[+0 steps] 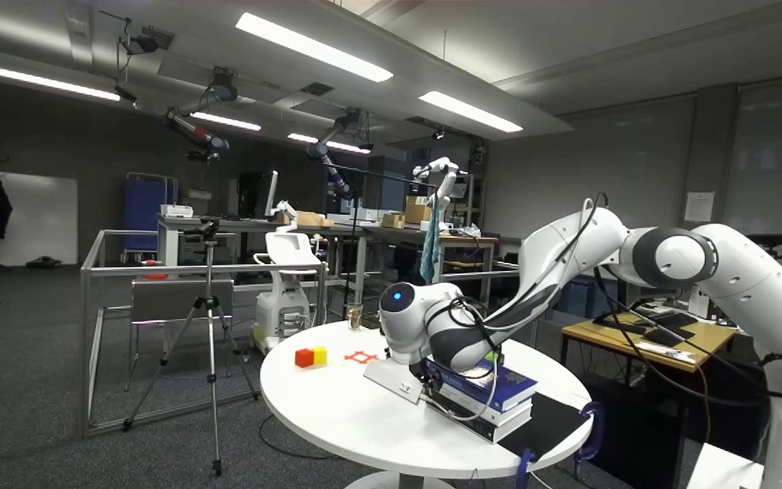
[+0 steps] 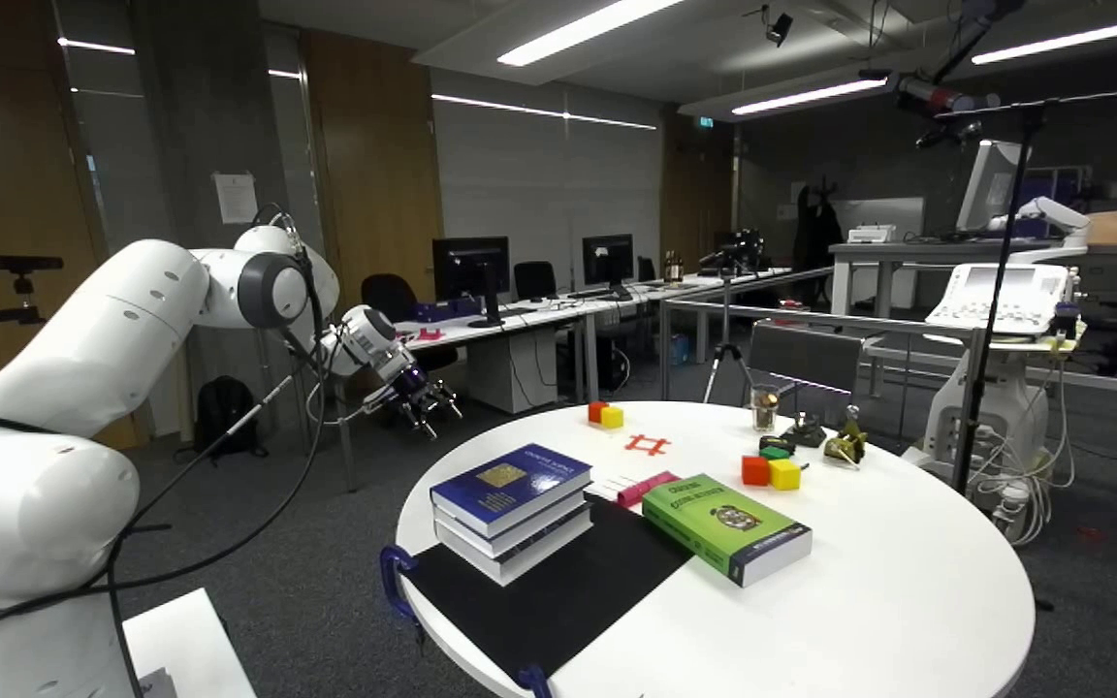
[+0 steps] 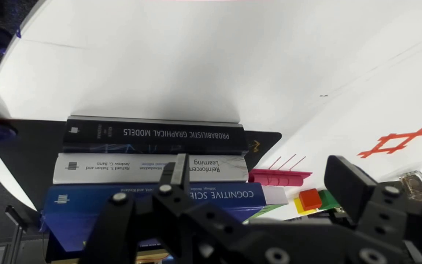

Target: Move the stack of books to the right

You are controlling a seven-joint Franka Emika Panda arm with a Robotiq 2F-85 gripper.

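Three stacked books (image 2: 510, 507), table edge (image 2: 407, 523) near, open tabletop (image 3: 159, 69) beside

Three in the stack of books (image 2: 512, 514), plus one loose green book (image 2: 723, 528), so four books total on the one table (image 2: 878, 591). Block-wise I get two red blocks (image 2: 755, 471), two yellow blocks (image 2: 784, 474) and what looks like a single green block (image 3: 328, 200), though it's half hidden so don't hold me to it. There's one black mat (image 2: 558, 606), one pink piece (image 2: 646, 488), one red grid (image 3: 408, 140), one glass (image 2: 764, 412) and two blue clamps (image 2: 389, 582). Robot-wise, one white arm (image 2: 83, 359) by that table with one gripper (image 3: 258, 176). Background's got one silver tripod (image 1: 210, 301) and two dark monitors (image 2: 471, 271).
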